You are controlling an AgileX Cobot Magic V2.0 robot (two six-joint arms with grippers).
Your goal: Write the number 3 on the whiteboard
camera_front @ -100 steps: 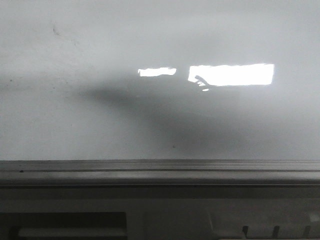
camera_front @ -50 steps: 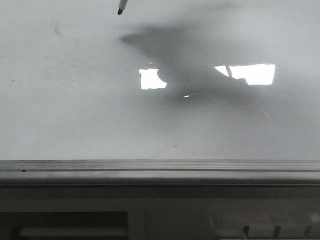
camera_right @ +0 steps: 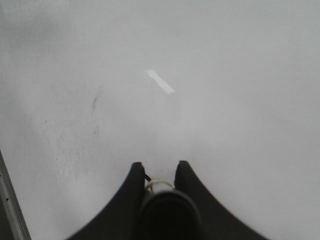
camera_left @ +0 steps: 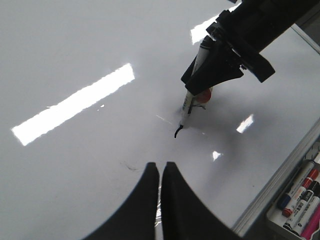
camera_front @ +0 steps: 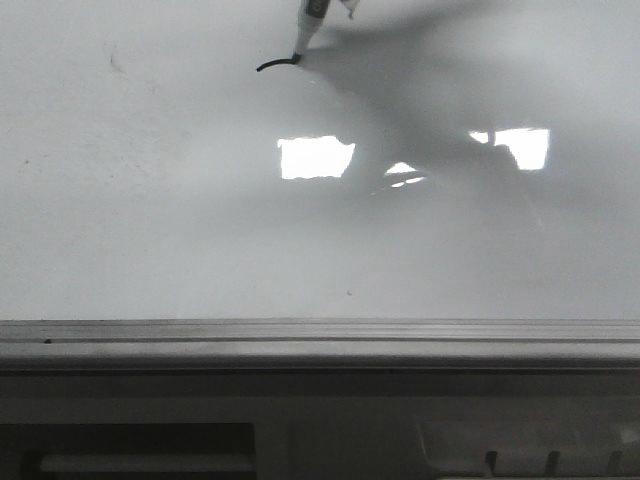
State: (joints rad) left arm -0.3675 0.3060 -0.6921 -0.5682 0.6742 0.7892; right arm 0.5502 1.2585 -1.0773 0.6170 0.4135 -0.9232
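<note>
Touching down since half a second ago, the white-barrelled black-tipped marker (camera_front: pixel 307 28) slants tip-down onto the glossy white-grey whiteboard (camera_front: pixel 150 200), trailing a short black curved stroke (camera_front: pixel 275 65). Right jaws (camera_right: pixel 159 172) clamp it; left jaws (camera_left: pixel 160 172) nearly closed, empty.

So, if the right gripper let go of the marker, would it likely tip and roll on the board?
Probably. The marker is slim and round, standing tilted on its tip alone, so it would likely fall. The whiteboard looks glossy and flat, so it might roll or slide. The right gripper holds it now.
</note>
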